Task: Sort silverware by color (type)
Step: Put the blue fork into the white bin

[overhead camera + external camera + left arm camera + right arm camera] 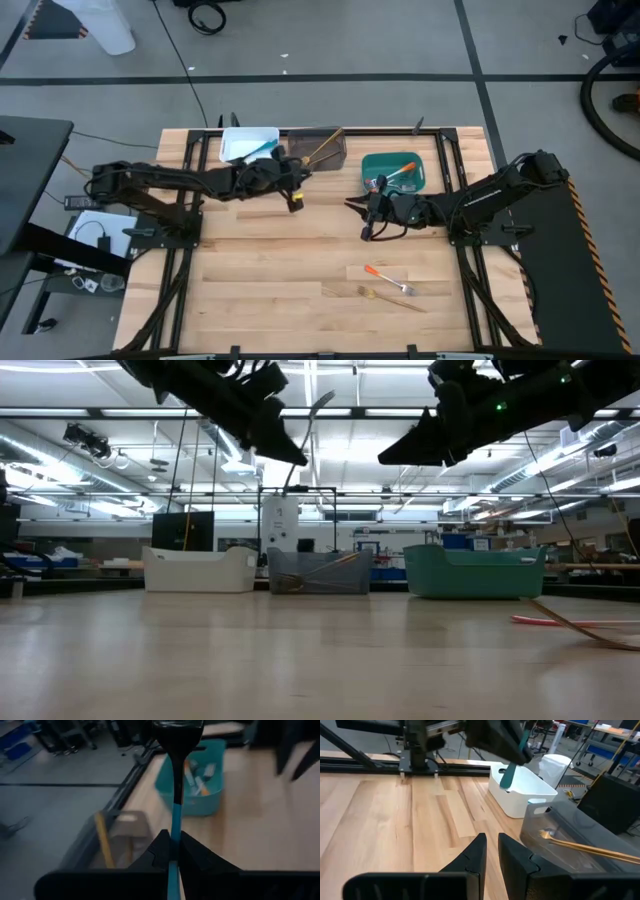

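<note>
Fingers of the left gripper [172, 851] are clamped on the handle of a blue-handled spoon [174, 815], which sits squarely between them, raised above the table just in front of the white bin [247, 145] and the grey bin [322, 147]. In the left wrist view the spoon runs straight out ahead of the gripper, its long axis in line with the fingers and its dark, rounded bowl at the far end; in the low view its metal head [315, 407] tilts upward above the gripper.

Over by the teal bin [375, 162], the right gripper [492, 851] hangs above the table with its fingers a narrow gap apart and nothing between them. Forks with orange handles [398, 172] lie inside the teal bin, and a golden-tan fork [590, 848] lies slanted in the grey bin.

Nearer the front of the table, well apart from both grippers, an orange-handled fork [388, 279] and a golden-tan-handled fork [392, 297] lie flat on the wood, side by side, their long axes running roughly across the table.
</note>
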